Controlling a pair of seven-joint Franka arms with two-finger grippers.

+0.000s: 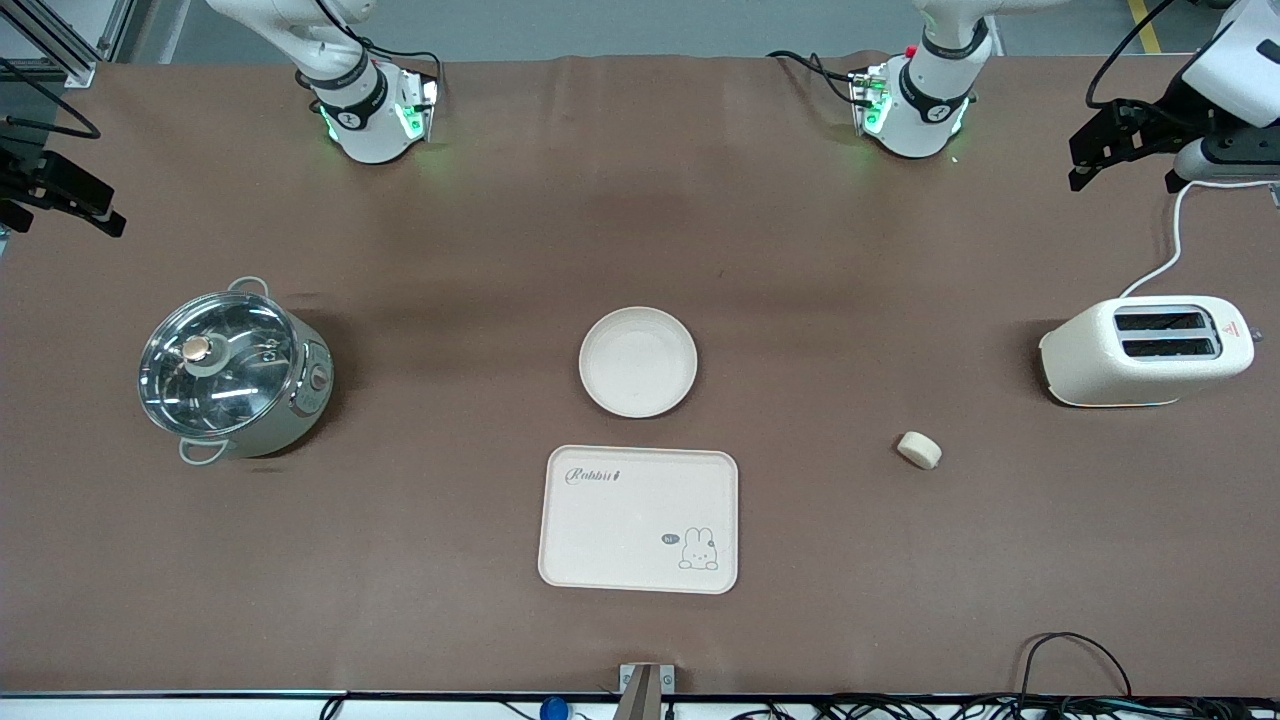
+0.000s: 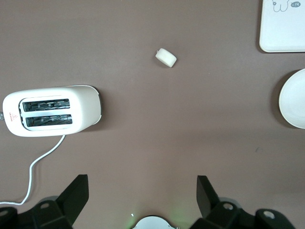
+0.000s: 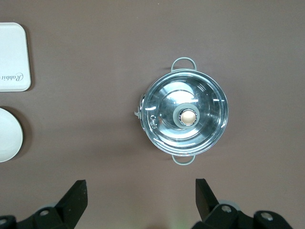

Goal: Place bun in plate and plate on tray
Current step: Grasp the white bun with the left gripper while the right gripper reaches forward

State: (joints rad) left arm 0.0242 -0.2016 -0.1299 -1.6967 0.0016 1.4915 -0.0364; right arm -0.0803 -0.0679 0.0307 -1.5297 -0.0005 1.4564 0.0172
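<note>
Bun: the bun lay on its side on the brown table. It was well apart from the plate, toward the left arm's end of the table, and a bit nearer to the front camera than the plate. Nothing touched it. The left wrist view also showed it.

Plate: the plate sat flat in the middle of the table with nothing in it. It was our landmark.

Tray: the tray lay just beside the plate, nearer to the front camera, not touching it. It had a small bunny drawing and the word "Rabbit" on it. Nothing lay on it.

Toaster: the white toaster stood far from the plate, toward the left arm's end of the table. Its white cord ran away from it.

Pot: the shiny pot with a glass lid stood far from the plate, toward the right arm's end of the table.

Left gripper: the left gripper hung high in the air, over the table near the toaster. Its fingers were spread wide and held nothing. This arm waited.

Right gripper: the right gripper hung high in the air, over the table near the pot. Its fingers were spread wide and held nothing. This arm waited too.
</note>
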